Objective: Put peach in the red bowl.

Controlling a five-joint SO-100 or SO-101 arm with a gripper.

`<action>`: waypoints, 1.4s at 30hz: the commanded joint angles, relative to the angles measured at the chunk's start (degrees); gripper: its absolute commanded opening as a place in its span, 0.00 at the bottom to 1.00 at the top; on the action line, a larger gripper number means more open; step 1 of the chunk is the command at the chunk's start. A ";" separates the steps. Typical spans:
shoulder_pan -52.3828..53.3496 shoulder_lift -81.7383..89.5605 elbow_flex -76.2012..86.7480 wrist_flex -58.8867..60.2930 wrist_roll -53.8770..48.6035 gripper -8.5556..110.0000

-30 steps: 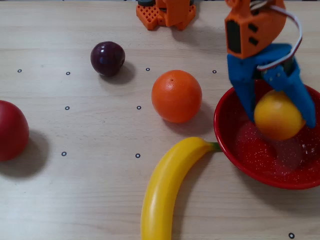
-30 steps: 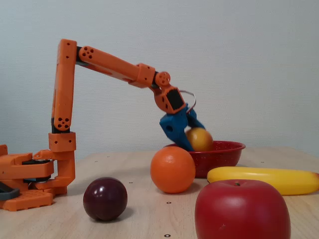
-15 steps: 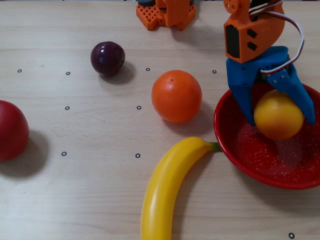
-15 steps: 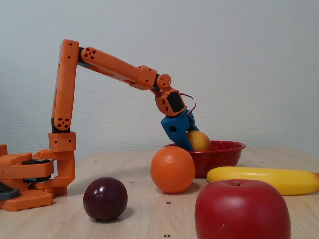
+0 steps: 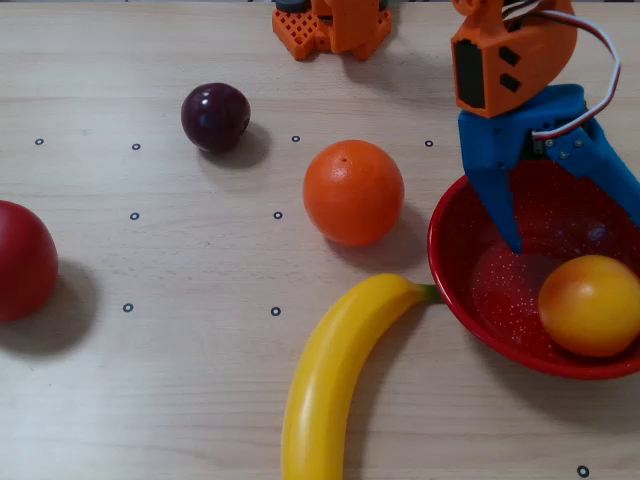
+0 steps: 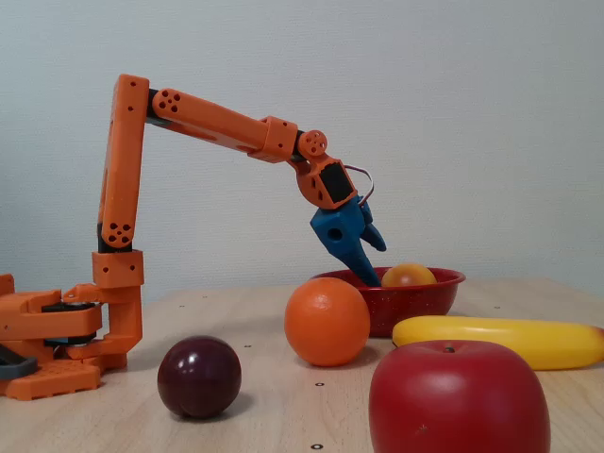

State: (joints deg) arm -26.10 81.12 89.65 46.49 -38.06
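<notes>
The peach point(image 5: 592, 305) lies inside the red bowl point(image 5: 478, 292) near its front right wall, free of the gripper. In a fixed view from the side only the top of the peach point(image 6: 409, 276) shows over the rim of the red bowl point(image 6: 429, 298). My gripper point(image 5: 575, 225) hangs open above the back of the bowl, its blue fingers point(image 5: 493, 185) spread wide with nothing between them. From the side, the gripper point(image 6: 376, 264) points down into the bowl's left part, just left of the peach.
A large orange point(image 5: 353, 192) sits left of the bowl, and a banana point(image 5: 335, 375) lies against the bowl's front left. A dark plum point(image 5: 215, 117) is at the back left and a red apple point(image 5: 22, 260) at the left edge. The arm's base point(image 5: 335, 25) stands at the table's far edge.
The gripper has opened and let go of the peach, which dropped and rolled to the front right of the bowl. The gripper has stayed at about the same height.
</notes>
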 commanded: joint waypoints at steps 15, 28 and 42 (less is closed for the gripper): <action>3.69 8.35 -10.99 2.99 -3.08 0.16; 7.47 16.61 -10.90 10.37 -1.67 0.07; 13.80 29.00 -9.14 19.07 7.47 0.07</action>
State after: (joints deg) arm -13.27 103.01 83.67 64.25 -32.26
